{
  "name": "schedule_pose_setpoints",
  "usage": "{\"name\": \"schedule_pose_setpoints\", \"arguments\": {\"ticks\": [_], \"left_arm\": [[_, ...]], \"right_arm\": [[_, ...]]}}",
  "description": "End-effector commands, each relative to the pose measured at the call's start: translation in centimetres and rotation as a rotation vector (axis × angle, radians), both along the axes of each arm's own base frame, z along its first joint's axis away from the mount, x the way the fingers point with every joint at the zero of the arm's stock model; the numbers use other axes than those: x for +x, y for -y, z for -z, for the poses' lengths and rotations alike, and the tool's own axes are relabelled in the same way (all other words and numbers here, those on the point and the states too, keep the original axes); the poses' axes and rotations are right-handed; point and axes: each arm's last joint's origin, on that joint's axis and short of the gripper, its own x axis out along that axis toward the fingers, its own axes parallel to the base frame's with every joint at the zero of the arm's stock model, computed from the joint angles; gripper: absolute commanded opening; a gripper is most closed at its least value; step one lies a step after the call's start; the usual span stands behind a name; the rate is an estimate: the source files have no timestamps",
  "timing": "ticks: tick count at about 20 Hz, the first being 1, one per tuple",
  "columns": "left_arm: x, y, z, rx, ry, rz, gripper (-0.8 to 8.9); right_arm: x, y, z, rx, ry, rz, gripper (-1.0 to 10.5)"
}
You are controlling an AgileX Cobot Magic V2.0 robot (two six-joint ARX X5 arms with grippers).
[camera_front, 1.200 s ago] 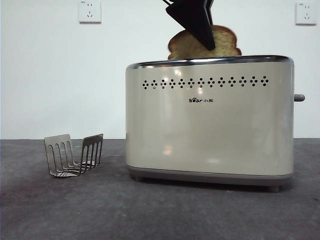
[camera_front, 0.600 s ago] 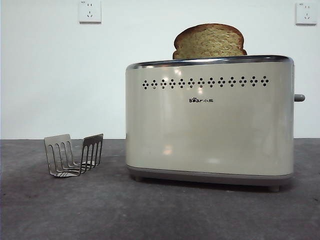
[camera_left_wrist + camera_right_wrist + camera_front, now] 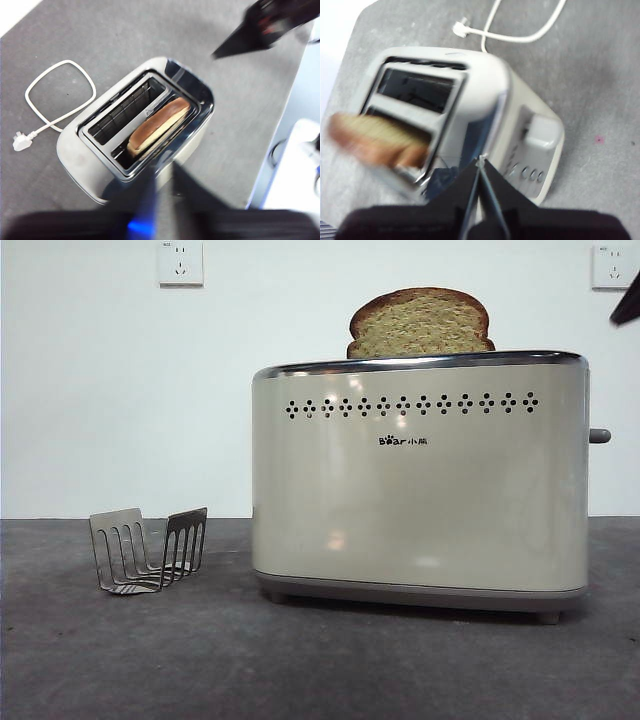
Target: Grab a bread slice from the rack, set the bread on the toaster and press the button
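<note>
The bread (image 3: pixel 420 324) stands upright in one slot of the toaster (image 3: pixel 420 480), its rounded top clear above the chrome rim, and the rack (image 3: pixel 148 550) sits bare on the worktop (image 3: pixel 200 660) well off to the side, so what is left is, by my judgement, the press on the button (image 3: pixel 599 435). The move turns on where that knob lies from the right tool (image 3: pixel 480 165). In the right wrist view the tool's two jaws meet at their tips with nothing between them, clenched and empty, poised over the toaster's narrow end; the button (image 3: pixel 540 132) lies just ahead of and below those tips, on the end face that runs crosswise to the toaster's long axis. In the front view this tool shows only as a dark tip (image 3: pixel 627 305) above and just outboard of the knob, so the press calls for a mostly downward travel. The left tool (image 3: pixel 162 182) has drawn up and away from the bread's slot with a narrow gap between its jaws, grasping nothing, and is farther from the button; the right arm is the nearer one.
</note>
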Motion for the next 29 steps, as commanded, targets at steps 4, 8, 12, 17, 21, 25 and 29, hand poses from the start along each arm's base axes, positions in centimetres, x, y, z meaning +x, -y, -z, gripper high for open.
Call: {"name": "schedule_pose_setpoints", "arguments": {"ticks": [4,8,12,17,21,25,29], "left_arm": [[-1.9,-1.9,1.6,0.006,-0.085,-0.047,-0.08],[-3.0,-3.3,4.5,0.085,-0.144,-0.084,-0.08],[-3.5,-4.6,6.7,0.119,-0.204,-0.151,-0.08],[-4.1,-5.8,7.4,0.159,-0.172,-0.287,-0.08],[-4.9,-6.5,6.9,0.131,-0.156,-0.290,-0.08],[-5.7,-7.3,6.3,0.102,-0.134,-0.290,-0.08],[-6.5,-8.0,5.8,0.075,-0.115,-0.292,-0.08]], "right_arm": [[3.0,1.5,2.4,0.111,-0.057,-0.029,-0.1],[4.7,1.7,4.6,0.146,-0.114,-0.076,-0.1],[5.8,1.9,6.3,0.152,-0.168,-0.082,-0.1],[6.4,2.0,7.6,0.153,-0.206,-0.090,-0.1],[7.0,2.1,8.9,0.154,-0.248,-0.090,-0.1],[7.3,2.2,10.0,0.138,-0.288,-0.085,-0.1],[7.8,2.3,11.2,0.124,-0.329,-0.076,-0.1]]}}
